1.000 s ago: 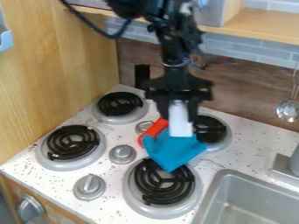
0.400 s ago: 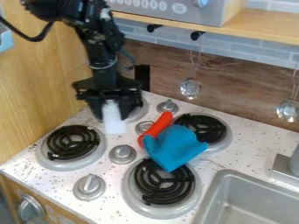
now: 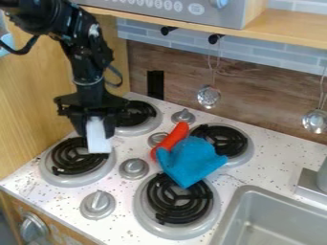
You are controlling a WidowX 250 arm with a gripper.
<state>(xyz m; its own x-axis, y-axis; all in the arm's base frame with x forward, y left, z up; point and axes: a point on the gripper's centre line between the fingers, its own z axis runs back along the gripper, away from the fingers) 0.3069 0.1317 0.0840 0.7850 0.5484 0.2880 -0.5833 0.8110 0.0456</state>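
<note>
At the left of the view, the black gripper [image 3: 94, 125] hangs over the front-left burner [image 3: 79, 157], shut on a white block [image 3: 98, 137]. The block points down, and its lower end shows in front of the burner's black coil; whether it touches the coil I cannot tell. To the right, a blue cloth-like piece [image 3: 191, 161] lies across the stove top and partly over the right burners. A red curved object [image 3: 170, 139] rests against its upper left side, apart from the gripper.
Behind the gripper is the back-left burner [image 3: 131, 115]. Metal knobs [image 3: 134, 168] stand between the burners, and a grey sink [image 3: 237, 210] is at lower right. A wooden wall [image 3: 38, 91] borders the left; ladles [image 3: 209, 96] hang at the back under a shelf [image 3: 281, 29].
The gripper has swung left from above the blue piece, past the back-left burner, to the front-left burner. The white block moved with it; the blue and red things stayed put.
</note>
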